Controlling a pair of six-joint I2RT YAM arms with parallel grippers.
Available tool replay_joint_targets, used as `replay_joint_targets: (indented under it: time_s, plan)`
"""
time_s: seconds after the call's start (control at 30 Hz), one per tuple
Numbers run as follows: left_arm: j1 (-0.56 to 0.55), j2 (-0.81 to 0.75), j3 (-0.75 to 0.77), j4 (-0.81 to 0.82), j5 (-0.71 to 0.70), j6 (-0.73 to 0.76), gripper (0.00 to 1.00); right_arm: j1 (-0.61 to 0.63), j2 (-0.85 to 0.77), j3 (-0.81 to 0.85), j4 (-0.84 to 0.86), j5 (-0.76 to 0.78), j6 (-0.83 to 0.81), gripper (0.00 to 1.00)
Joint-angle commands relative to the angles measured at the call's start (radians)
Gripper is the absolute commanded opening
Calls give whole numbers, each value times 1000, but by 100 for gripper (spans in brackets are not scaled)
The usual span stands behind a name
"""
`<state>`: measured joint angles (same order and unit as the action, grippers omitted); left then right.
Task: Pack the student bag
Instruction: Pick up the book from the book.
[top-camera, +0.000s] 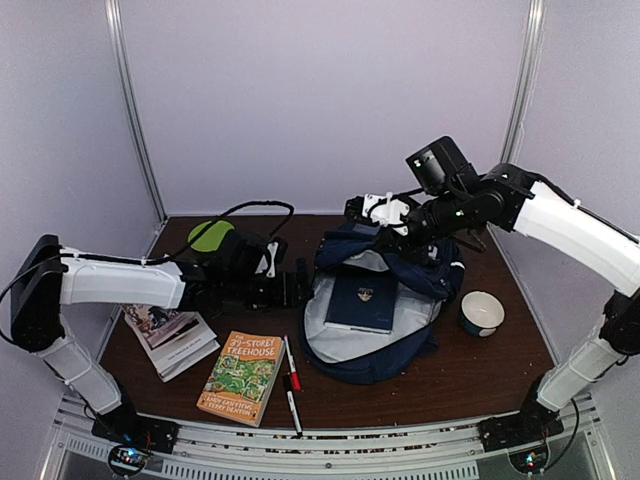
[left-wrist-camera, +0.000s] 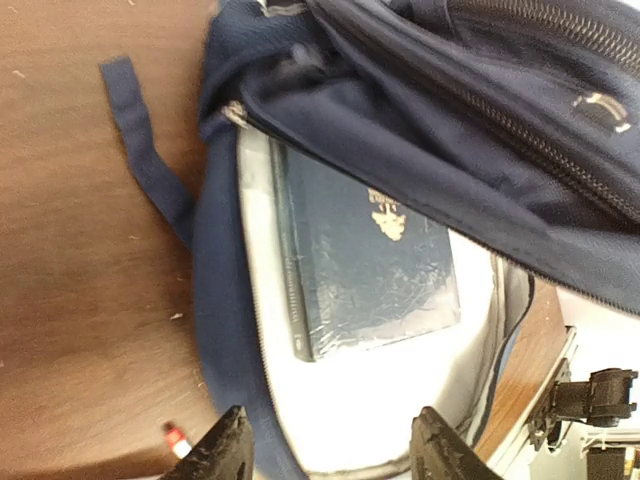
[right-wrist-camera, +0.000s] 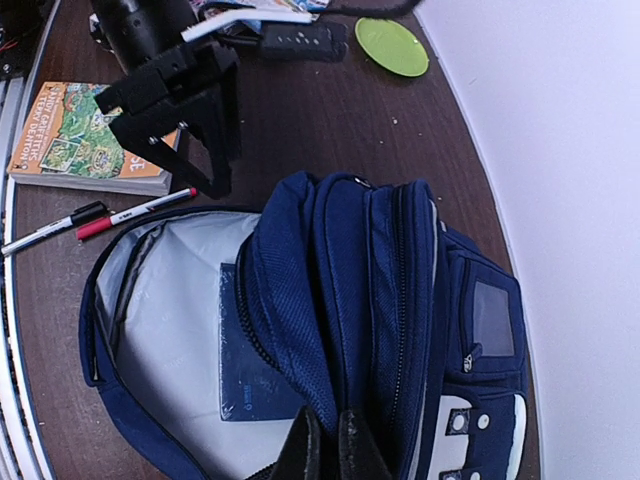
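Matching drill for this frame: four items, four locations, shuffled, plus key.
Items:
1. navy book
2. orange paperback
3. white bowl
4. green disc

Locations:
A. right of the student bag
B. far back, left of the bag
C. inside the bag
D. near edge, beside the pens

Pairs: 1-C, 2-D, 3-A, 4-B

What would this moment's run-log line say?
student bag: open | right tool: shut on its top | left tool: open, empty, at opening | navy book: inside
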<state>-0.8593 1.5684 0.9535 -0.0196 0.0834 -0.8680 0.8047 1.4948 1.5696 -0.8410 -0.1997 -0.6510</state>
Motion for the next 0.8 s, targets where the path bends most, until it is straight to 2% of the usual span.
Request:
replay_joint_targets:
  time_s: [0.0, 0.13, 0.33, 0.4, 0.6, 0.67, 0.77]
  plan:
    - [8, -81, 71, -320, -108, 80, 58, -47, -82, -64, 137, -23, 24, 0]
    - [70, -222, 2, -410, -191, 55, 63, -104, -129, -195, 225, -99, 96, 0]
    - [308, -487, -154, -438, -176, 2, 72, -142, -189, -338, 344, -146, 145, 0]
    - [380, -524, -195, -425, -150, -30, 73, -146, -194, -347, 349, -154, 148, 0]
    - [428, -561, -302, -341, -212, -203, 74, -148, -184, -325, 337, -180, 156, 0]
    - [491, -584, -334, -326, -199, -216, 75, -148, -182, -320, 330, -182, 156, 0]
    - [617, -616, -342, -326, -162, -154, 75, -147, -188, -319, 329, -184, 156, 0]
